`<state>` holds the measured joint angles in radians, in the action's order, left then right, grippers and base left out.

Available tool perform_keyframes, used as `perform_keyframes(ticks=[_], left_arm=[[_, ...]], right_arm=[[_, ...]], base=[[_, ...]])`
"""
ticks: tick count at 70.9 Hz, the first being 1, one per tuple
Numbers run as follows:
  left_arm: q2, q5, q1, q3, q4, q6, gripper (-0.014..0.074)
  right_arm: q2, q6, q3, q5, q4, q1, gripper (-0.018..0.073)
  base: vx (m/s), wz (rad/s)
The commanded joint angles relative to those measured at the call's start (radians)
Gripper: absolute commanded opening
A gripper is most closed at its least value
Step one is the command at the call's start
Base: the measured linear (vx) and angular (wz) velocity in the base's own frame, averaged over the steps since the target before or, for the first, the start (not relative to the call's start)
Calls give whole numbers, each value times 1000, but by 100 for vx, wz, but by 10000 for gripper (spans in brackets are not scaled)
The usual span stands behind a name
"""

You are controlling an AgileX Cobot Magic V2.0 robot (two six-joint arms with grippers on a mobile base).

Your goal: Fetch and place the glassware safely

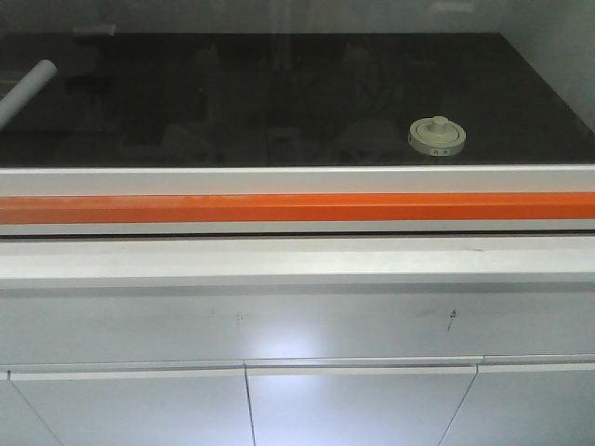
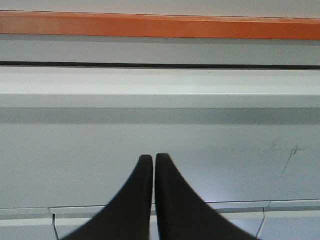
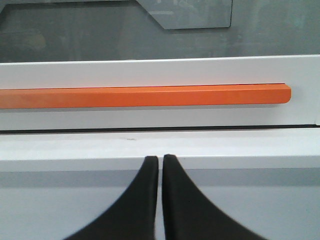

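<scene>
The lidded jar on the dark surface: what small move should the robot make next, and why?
Probably open the right gripper and raise it toward the orange bar. The jar sits beyond that bar, seemingly behind glass, right of centre. Both it and the left gripper are shut, empty and low.

1. Tabletop (image 1: 279, 93): black, matt, smooth.
2. Jar lid (image 1: 437, 137): cream, matt, smooth.
3. Strip (image 1: 297, 207): orange, smooth, satin finish.
4. Cabinet panels (image 1: 353, 409): white, smooth, faint sheen.
5. Tube (image 1: 26, 90): white, matt.
</scene>
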<state>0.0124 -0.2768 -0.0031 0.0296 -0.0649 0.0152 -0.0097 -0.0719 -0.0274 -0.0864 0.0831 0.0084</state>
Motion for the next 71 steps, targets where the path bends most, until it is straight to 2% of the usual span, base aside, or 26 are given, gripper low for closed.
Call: perform_keyframes(ticks=[1, 71], left_arm=[[12, 78, 0, 27, -8, -7, -7], [12, 81, 0, 27, -8, -7, -7]], right_arm=[[-12, 10, -19, 73, 4, -4, -3], [-12, 10, -19, 73, 4, -4, -3]], base=[[0, 0], [0, 0]])
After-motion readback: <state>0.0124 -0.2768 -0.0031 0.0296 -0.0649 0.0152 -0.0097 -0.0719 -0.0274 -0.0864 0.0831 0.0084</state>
